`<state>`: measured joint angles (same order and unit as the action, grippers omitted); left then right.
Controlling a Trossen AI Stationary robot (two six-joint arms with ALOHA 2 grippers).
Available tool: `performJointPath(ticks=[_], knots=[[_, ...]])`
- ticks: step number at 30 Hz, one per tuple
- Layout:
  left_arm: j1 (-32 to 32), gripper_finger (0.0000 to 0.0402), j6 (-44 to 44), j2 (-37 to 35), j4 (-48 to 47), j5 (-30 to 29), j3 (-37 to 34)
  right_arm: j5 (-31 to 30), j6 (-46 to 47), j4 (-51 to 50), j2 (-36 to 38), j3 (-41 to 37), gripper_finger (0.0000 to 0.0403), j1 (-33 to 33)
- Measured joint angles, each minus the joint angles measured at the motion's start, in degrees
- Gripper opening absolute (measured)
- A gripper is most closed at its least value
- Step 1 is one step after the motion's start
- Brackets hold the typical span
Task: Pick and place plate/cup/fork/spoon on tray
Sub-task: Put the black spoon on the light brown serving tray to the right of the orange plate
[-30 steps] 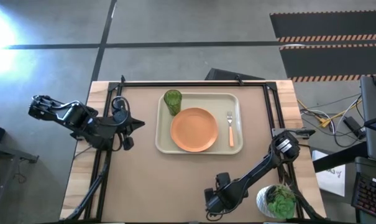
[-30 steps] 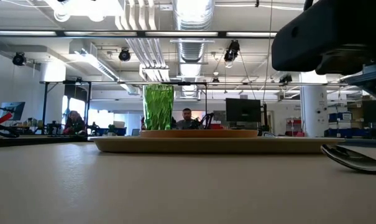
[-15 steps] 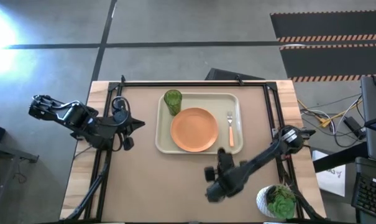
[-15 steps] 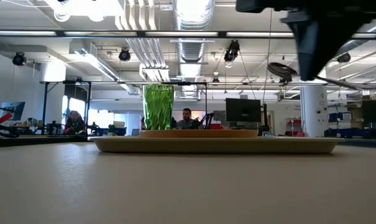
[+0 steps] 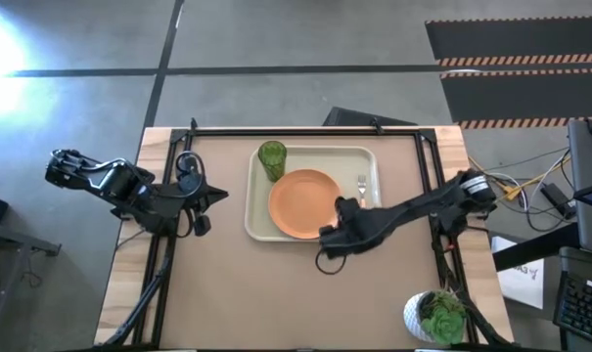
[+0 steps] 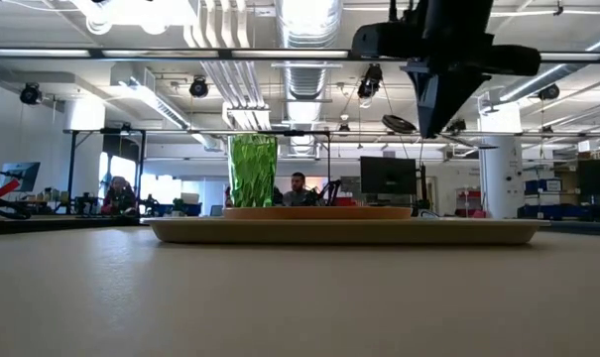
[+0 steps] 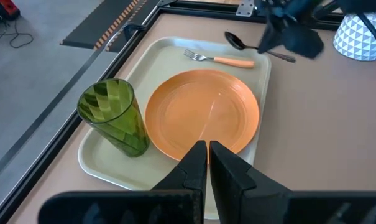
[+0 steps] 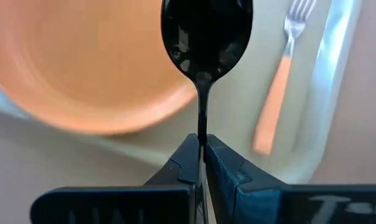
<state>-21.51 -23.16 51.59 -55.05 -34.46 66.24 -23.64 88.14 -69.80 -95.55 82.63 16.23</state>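
The cream tray [image 5: 376, 158] lies at the table's far middle. On it are the orange plate [image 5: 303, 200], the green cup [image 5: 271, 159] standing at its far left corner, and the fork [image 5: 361, 183] along its right side. My right gripper [image 5: 341, 221] hangs above the tray's near right part, shut on the dark spoon [image 8: 206, 31], whose bowl [image 6: 399, 123] shows in the low view. My left gripper [image 7: 207, 163] waits shut above the table's left side, pointing at the tray. My right gripper pinches the spoon's thin handle [image 8: 202, 124] between its two fingers, coming from above and slanting down. The bowl [image 7: 234, 40] sticks out beyond the fingertips, between the plate's rim and the fork. The spoon is lifted clear of table and tray.
A white pot with a green plant [image 5: 434, 315] stands at the table's near right corner. Black rails [image 5: 432, 166] run along the table's left, far and right sides. Bare tabletop [image 5: 256, 293] lies in front of the tray.
My right gripper has risen from near the table's near edge and travelled toward the far edge, over the tray's near right part, turning at the wrist. The spoon, which lay on the table, has been lifted clear and carried along.
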Motion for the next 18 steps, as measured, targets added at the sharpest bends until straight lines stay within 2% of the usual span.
performJointPath(ticks=[5, 11, 18], knots=[[-0.01, 0.0000, -0.04, 0.00, 0.00, 0.00, 0.00, -1.25, -3.31, 6.64, 7.88, -8.31, 0.0009, -3.50], [-0.01, 0.0000, -0.09, 0.07, 0.00, 0.00, 0.00, -3.96, -1.73, 14.63, 15.44, -18.87, 0.0009, -4.65], [0.01, 0.0000, -0.15, 0.11, 0.02, 0.00, 0.00, -4.87, -0.26, 26.91, 18.12, -28.74, 0.0009, -5.08]])
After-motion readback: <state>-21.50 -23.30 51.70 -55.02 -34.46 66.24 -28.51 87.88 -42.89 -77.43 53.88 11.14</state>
